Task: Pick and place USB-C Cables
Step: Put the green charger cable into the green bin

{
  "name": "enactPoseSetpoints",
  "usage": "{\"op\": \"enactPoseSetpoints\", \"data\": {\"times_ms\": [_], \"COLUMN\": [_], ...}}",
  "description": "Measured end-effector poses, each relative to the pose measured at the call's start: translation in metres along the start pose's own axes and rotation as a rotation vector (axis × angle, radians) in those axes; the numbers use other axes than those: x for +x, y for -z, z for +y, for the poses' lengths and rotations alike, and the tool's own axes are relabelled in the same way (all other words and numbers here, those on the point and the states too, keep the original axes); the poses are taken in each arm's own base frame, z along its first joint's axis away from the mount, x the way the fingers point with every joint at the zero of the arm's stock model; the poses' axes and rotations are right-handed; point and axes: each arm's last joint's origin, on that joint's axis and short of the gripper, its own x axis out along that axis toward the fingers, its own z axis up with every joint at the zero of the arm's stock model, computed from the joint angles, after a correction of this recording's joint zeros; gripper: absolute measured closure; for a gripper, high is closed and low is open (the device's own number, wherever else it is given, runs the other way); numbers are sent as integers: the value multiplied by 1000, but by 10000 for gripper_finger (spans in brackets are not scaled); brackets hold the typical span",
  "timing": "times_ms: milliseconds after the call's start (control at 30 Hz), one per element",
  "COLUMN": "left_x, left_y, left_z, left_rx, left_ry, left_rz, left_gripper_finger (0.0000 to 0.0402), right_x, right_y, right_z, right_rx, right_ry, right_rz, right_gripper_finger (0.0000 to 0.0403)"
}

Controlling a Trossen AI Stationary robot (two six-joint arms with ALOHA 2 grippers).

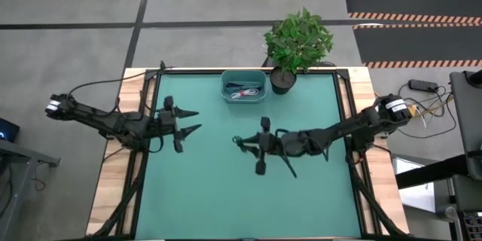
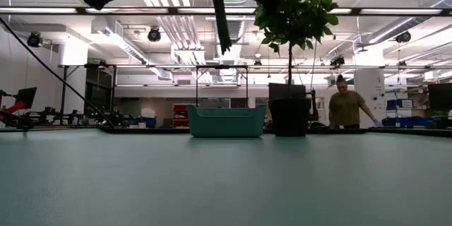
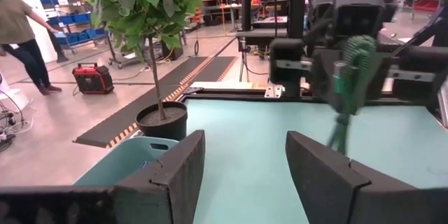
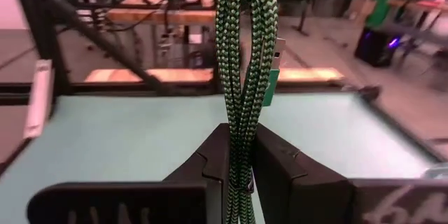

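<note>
Two arms reach inward over the green surface (image 1: 226,196). On the left side, the left gripper (image 1: 190,120) hangs with its jaws partly open and nothing between them; the wrist view shows bare mat in the gap between its dark fingers (image 3: 175,175). Ahead of those jaws and off to one side stands the teal bin (image 1: 243,85), with what look like a white-and-red cable and perhaps another coiled inside it (image 1: 242,92), though the bundle is too small to sort out. Just beside the bin sits the potted plant (image 1: 297,41) at the far edge.

Near the middle, the right gripper (image 1: 245,142) has its jaws closed tight on the green USB-C cable (image 4: 245,77). The braided loop stands upright out of the jaws, pinched at its lower part, held above the surface and well apart from the bin. Beyond the table a person (image 2: 346,107) stands in the room.
</note>
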Motion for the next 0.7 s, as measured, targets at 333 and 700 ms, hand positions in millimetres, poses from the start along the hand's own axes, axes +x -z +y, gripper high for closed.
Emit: {"op": "enactPoseSetpoints", "data": {"times_ms": [333,700], "left_x": [-9,-15], "left_y": [-3,-5], "left_z": [6,10], "left_rx": [-10,-21], "left_ry": [-1,-2], "left_rz": [-17,-36], "left_gripper_finger": [217,217], "right_x": [20,32], "right_y": [-37,-83], "right_z": [-35,-68], "right_rx": [-113,-209], "right_ry": [55,134], "right_rz": [-9,53], "right_gripper_finger": [365,365]}}
